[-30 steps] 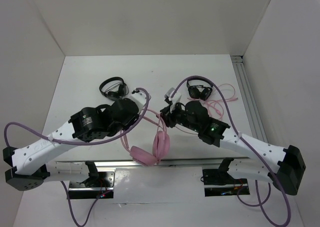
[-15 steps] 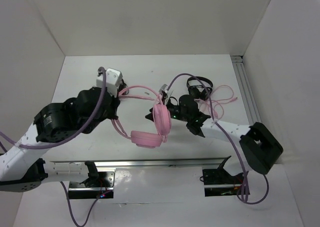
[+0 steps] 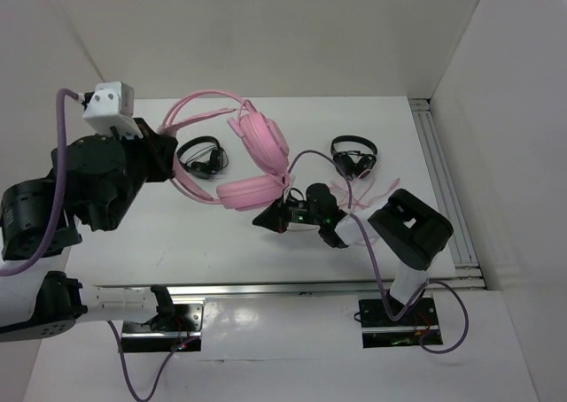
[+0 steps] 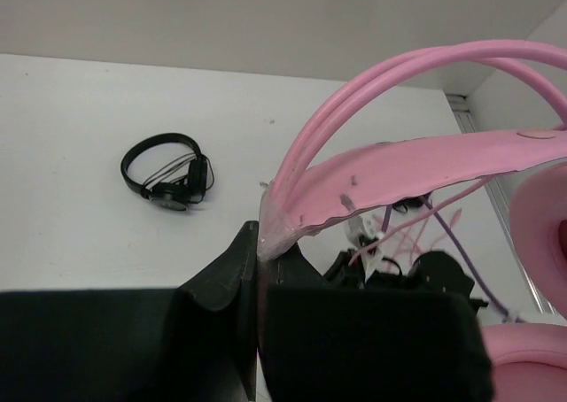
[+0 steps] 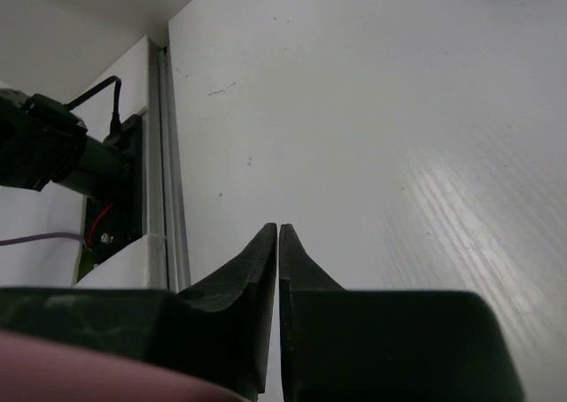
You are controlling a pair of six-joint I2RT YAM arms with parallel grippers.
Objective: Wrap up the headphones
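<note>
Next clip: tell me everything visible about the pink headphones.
The pink headphones are large over-ear ones, glossy plastic by the look, with two round padded earcups and a thin double-banded headband. The left gripper is shut on the headband, holding them apparently clear of the table. Their thin pink cable trails toward the right.

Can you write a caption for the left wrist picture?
Left tool pinches the pink headphones by the headband, a black headset on the table behind.
</note>
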